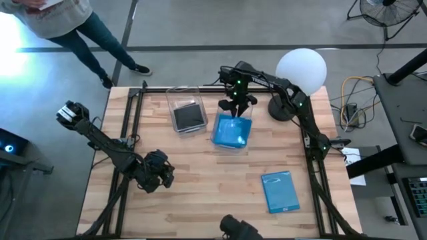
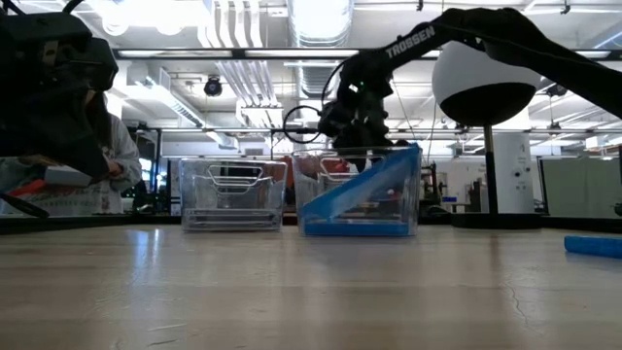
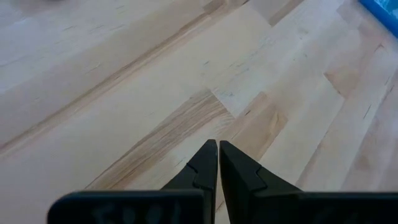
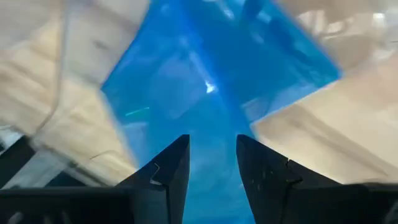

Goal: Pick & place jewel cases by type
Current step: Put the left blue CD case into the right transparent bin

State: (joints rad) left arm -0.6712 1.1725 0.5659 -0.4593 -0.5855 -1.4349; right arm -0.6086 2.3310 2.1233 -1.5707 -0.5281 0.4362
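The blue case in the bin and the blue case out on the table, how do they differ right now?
The blue case in the bin leans tilted, one edge propped up at the bin's wall, while the blue case on the table lies flat. The right gripper hangs directly above the binned one; nothing is near the table one. Both are translucent bright blue, thin and roughly square.

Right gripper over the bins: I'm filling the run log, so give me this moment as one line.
right gripper: jaws open above tilted translucent blue jewel case in right clear plastic bin | left gripper: shut, waiting | flat blue jewel case: on table
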